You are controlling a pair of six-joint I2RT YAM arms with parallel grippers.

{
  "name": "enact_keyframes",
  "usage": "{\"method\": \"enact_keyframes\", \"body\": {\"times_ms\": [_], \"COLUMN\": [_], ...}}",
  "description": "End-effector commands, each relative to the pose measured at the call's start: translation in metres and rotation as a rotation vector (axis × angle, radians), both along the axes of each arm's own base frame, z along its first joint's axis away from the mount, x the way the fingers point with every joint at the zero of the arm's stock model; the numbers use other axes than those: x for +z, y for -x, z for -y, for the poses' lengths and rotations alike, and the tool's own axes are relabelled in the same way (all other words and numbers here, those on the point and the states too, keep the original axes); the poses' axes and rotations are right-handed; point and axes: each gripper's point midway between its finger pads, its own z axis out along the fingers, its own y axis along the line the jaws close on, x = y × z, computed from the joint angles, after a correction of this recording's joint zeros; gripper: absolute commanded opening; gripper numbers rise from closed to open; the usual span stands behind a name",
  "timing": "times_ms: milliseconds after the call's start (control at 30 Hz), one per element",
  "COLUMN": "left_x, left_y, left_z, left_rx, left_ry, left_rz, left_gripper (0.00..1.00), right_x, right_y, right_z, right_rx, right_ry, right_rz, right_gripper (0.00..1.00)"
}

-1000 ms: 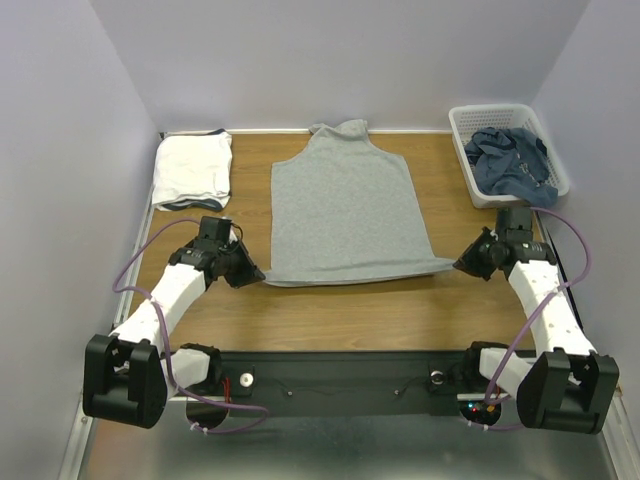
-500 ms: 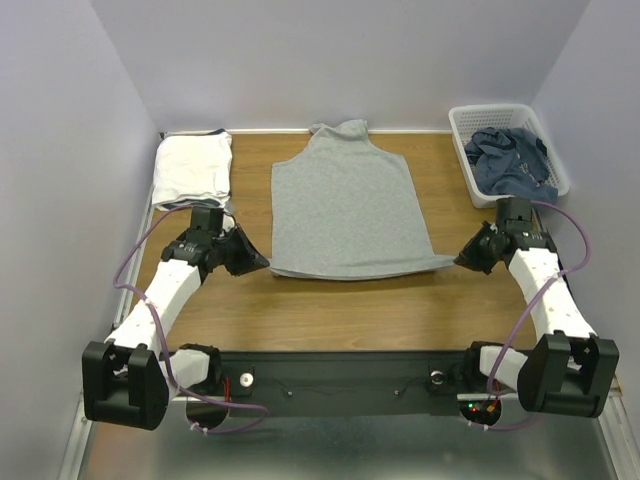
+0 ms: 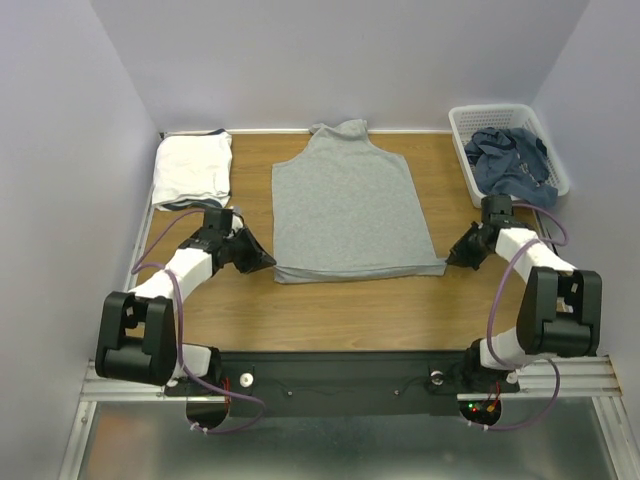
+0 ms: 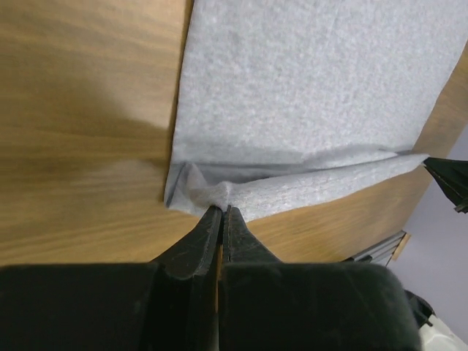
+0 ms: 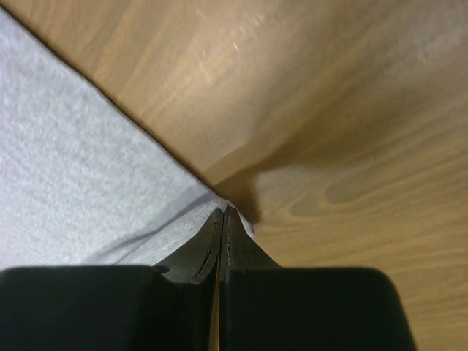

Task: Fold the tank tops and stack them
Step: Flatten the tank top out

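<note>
**Grey tank top (image 3: 350, 205) flat, both hem corners gripped**

It lies spread mid-surface (image 3: 330, 310). The left claw (image 4: 221, 210) is narrow, pinching the near-left hem corner. The right claw (image 5: 223, 212) is closed on the near-right corner. A folded white top (image 3: 192, 170) sits far left.

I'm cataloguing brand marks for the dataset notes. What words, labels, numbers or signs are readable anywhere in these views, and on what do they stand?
No readable text in any view.
The grey tank top, the folded white top, the blue garment and the white basket show no print, tag, logo or number.
</note>
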Motion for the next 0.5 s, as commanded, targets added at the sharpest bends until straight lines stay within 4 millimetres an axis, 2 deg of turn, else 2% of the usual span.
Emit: {"method": "enact_keyframes", "body": {"times_ms": [0,67,133,233,367,400,467], "left_x": [0.028,0.027,0.028,0.03,0.031,0.027,0.021], "left_y": [-0.04,-0.043,-0.039,-0.025,0.011,0.023,0.045], "left_z": [0.0,0.003,0.004,0.001,-0.004,-0.006,-0.009], "left_rx": [0.01,-0.008,-0.015,-0.014,-0.02,-0.017,-0.014], "left_ry": [-0.013,-0.003,0.002,-0.002,0.0,-0.003,-0.005], "left_rz": [0.135,0.122,0.111,0.103,0.083,0.05,0.02], "left_gripper": [0.02,0.0,0.0,0.0,0.0,0.0,0.0], "right_x": [0.028,0.036,0.041,0.045,0.045,0.042,0.048], "right_y": [-0.051,-0.059,-0.059,-0.047,-0.012,0.0,0.021], "right_z": [0.009,0.009,0.007,0.006,-0.002,-0.004,-0.006], "right_rx": [-0.011,-0.006,0.0,0.007,0.03,0.034,0.043], "right_ry": [0.017,0.014,0.008,0.016,-0.001,-0.005,-0.001], "right_rz": [0.152,0.171,0.186,0.201,0.176,0.159,0.153], "right_gripper": [0.01,0.0,0.0,0.01,0.01,0.01,0.02]}}
